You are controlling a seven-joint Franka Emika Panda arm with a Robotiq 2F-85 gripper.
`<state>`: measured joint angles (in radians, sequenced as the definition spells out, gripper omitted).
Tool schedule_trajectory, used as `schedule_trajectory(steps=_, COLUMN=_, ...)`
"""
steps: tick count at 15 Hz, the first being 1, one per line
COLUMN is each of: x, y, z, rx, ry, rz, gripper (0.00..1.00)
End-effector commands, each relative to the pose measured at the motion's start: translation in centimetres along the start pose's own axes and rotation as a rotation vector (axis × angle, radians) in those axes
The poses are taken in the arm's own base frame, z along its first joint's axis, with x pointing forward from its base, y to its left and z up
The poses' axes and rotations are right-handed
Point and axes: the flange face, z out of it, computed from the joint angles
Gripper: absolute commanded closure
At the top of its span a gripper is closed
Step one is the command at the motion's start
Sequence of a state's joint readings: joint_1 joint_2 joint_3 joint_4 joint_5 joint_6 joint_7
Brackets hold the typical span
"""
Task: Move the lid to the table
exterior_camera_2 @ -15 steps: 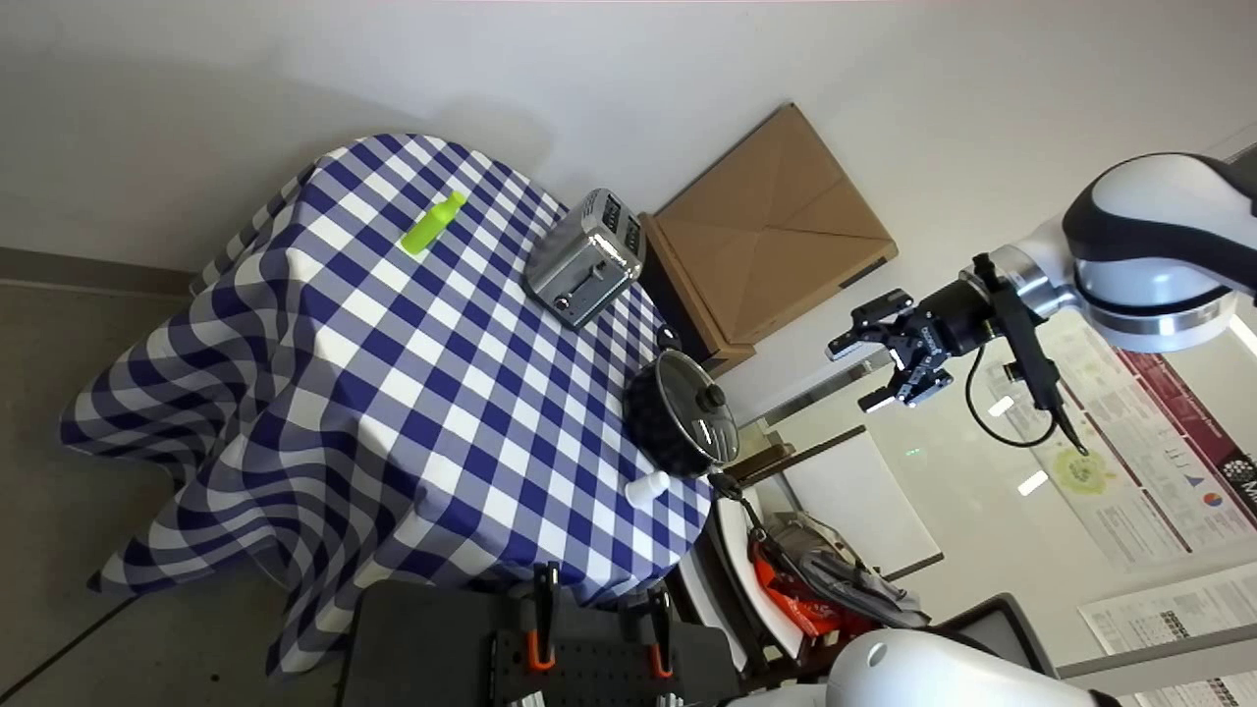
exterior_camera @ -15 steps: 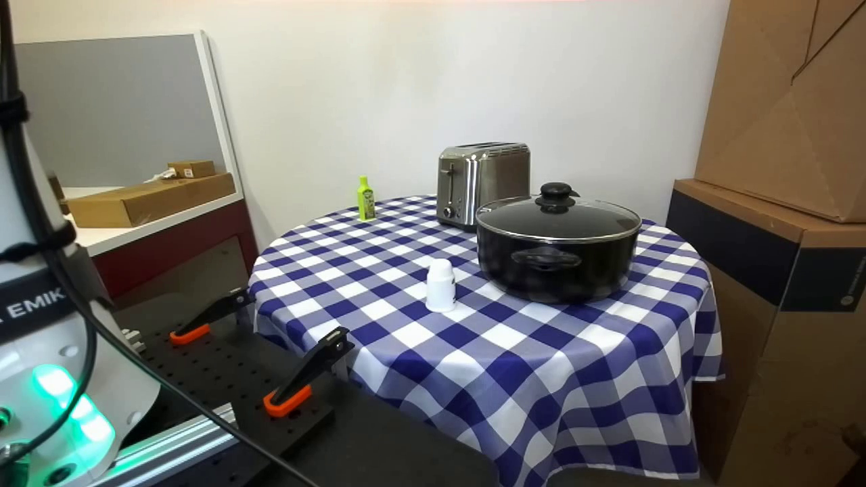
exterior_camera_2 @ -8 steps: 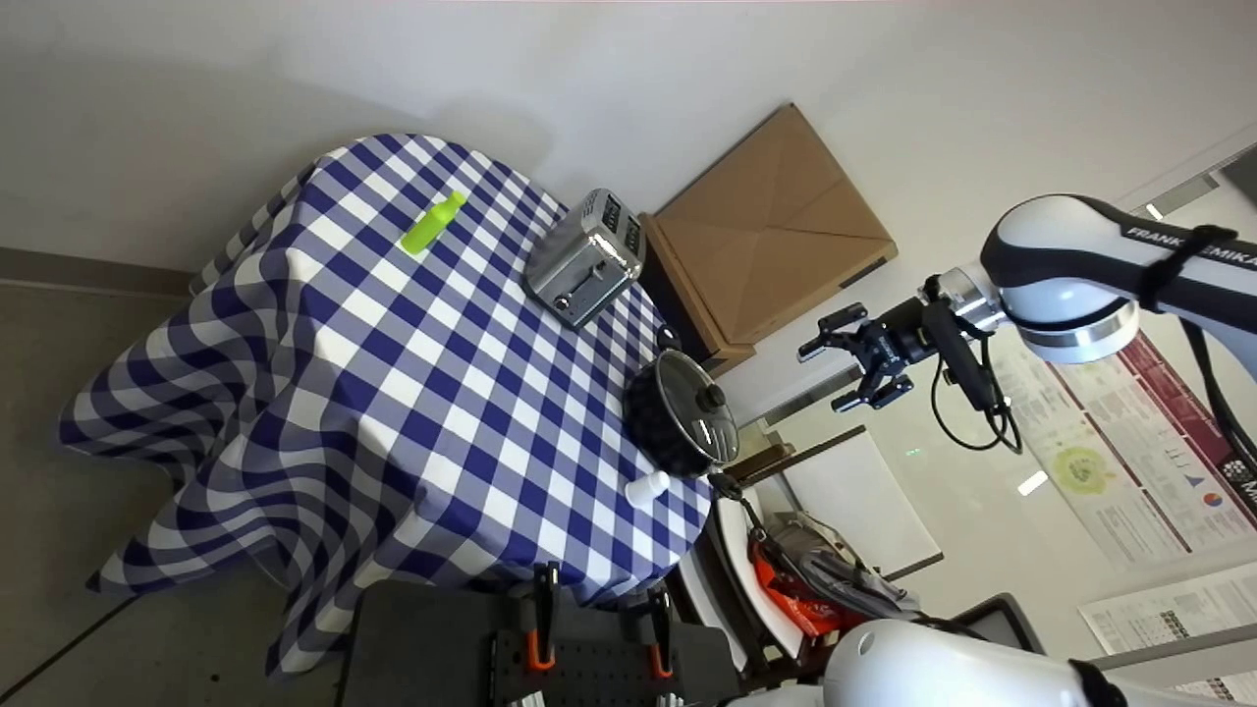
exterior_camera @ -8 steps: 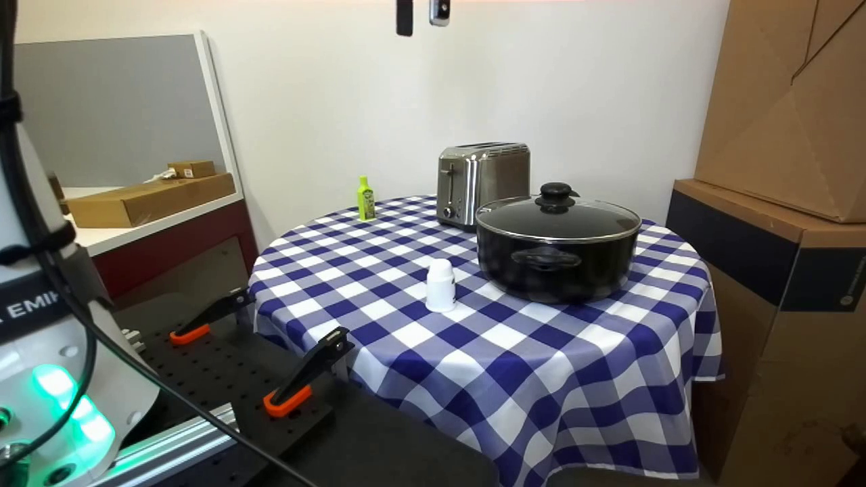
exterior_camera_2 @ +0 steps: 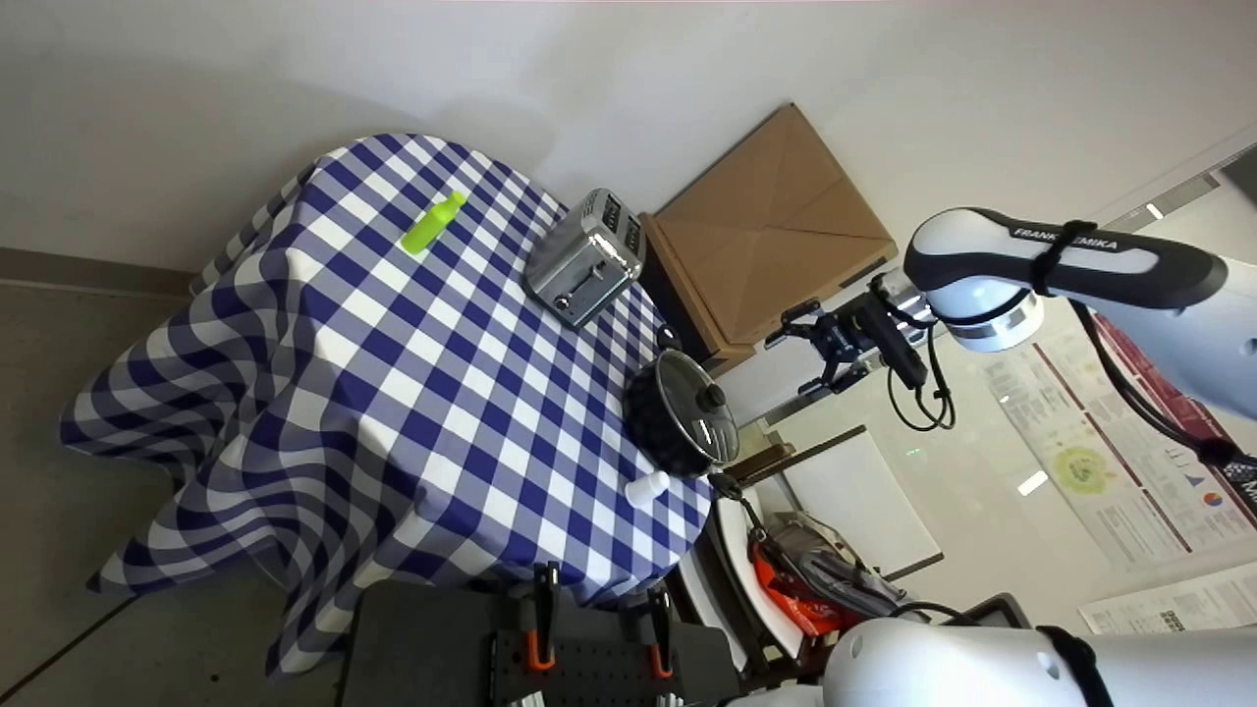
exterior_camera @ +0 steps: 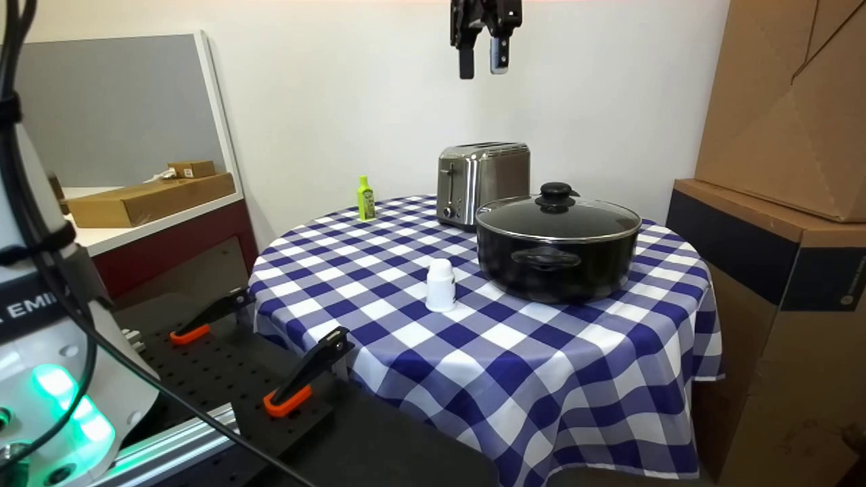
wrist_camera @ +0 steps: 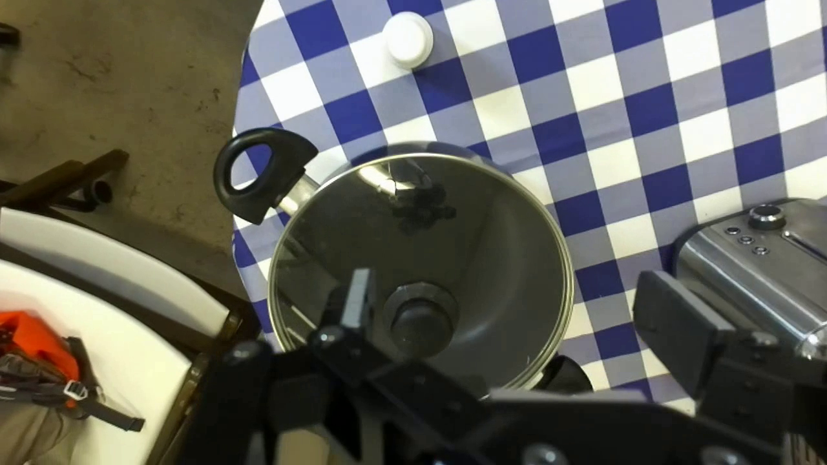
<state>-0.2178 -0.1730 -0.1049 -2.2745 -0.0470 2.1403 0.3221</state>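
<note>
In an exterior view, a round table wears a blue-and-white checked cloth. On it sits a wide black pot, covered by a dark, silver-rimmed lid. A silver toaster stands behind the pot; a small white bottle is upright near it at left, and a lime-green bottle stands toward the back edge. Above, well apart from the lid, the gripper hangs with fingers pointing down and parted.

In an exterior view, the white-and-black arm reaches in from the picture's right, the gripper at its end; a cardboard box and a grey bag show beyond the table.

In the wrist view, looking down, the lid rests on the pot, its black knob visible between widely spread fingers, closer to the picture's left one. A looped handle juts out at upper left; the white bottle shows at top, the toaster at right.
</note>
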Motion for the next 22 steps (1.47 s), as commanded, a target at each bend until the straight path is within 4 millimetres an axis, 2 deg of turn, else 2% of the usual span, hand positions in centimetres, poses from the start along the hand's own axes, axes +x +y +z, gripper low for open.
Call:
schedule_trajectory(steps=1, x=3.5, y=-1.6, z=0.8, rx=0.016, ry=0.039, rz=0.046, gripper=0.0)
schedule_trajectory(steps=8, x=8.6, y=-3.2, z=5.7, rx=-0.014, ry=0.023, rz=0.074, gripper=0.0)
schedule_trajectory(steps=13, x=11.3, y=-2.8, z=9.5, rx=-0.049, ry=-0.018, rz=0.093, gripper=0.0)
schedule_trajectory(steps=18, x=11.9, y=-2.0, z=13.7, rx=-0.072, ry=-0.084, rz=0.115, gripper=0.0)
schedule_trajectory(steps=22, x=12.0, y=-1.4, z=16.0, rx=-0.076, ry=-0.119, rz=0.137, gripper=0.0)
